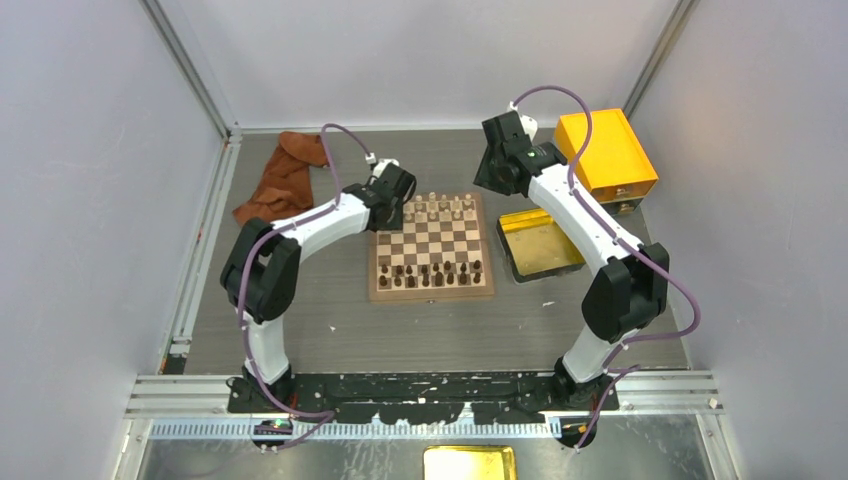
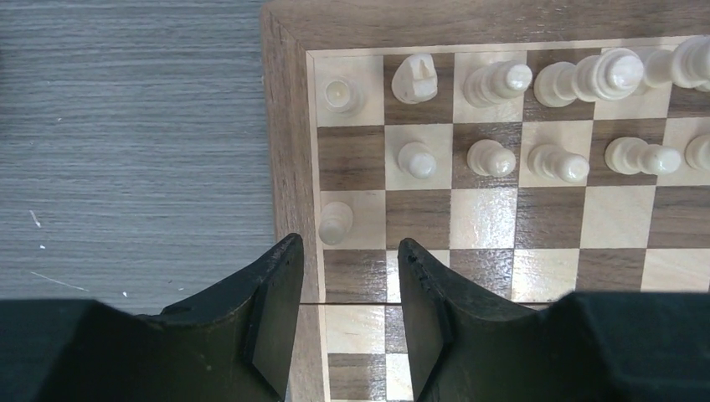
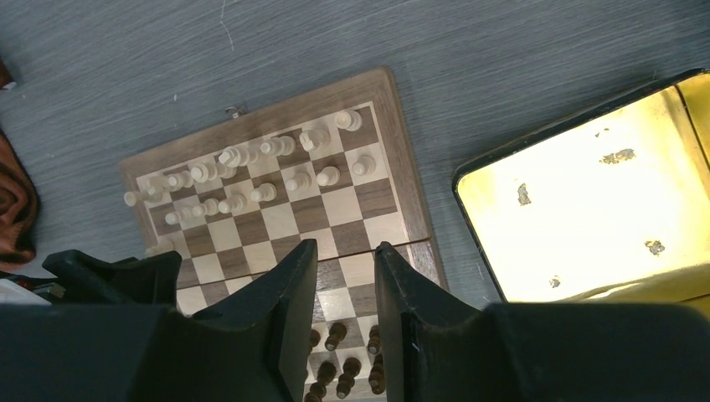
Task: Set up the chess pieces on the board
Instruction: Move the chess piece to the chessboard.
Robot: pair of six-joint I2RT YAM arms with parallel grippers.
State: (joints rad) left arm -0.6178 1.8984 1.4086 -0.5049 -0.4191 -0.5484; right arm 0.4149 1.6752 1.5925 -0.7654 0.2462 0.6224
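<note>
The left gripper (image 2: 347,254) hangs low over the left border of the chessboard (image 2: 289,126). Its jaws are partly spread with nothing between them; only board squares show in the gap. Just ahead of its left finger, one cream pawn (image 2: 335,222) stands upright on an edge square, one row short of the pawn line. Further ahead, the other cream chessmen (image 2: 490,157) make that line, and the dark square at its left end, directly beyond the stray pawn, is bare. Beyond it comes the back row, with a rook (image 2: 339,94) in the corner and a knight (image 2: 414,78) beside it. The right gripper (image 3: 345,251) hovers high above the board, its jaws also apart and holding nothing. The dark chessmen (image 3: 335,337) stand beneath it, the cream ones are on the far side, and a golden-yellow tray (image 3: 578,184) lies to its right, apart from the board. I judge the task almost finished: the cream side seems complete except this one pawn, which should go one square forward. The right end of both cream rows is cut off in the left wrist view. The tall pieces overlap there, so I cannot name each one, and the right fingers cover part of the dark rows.
</note>
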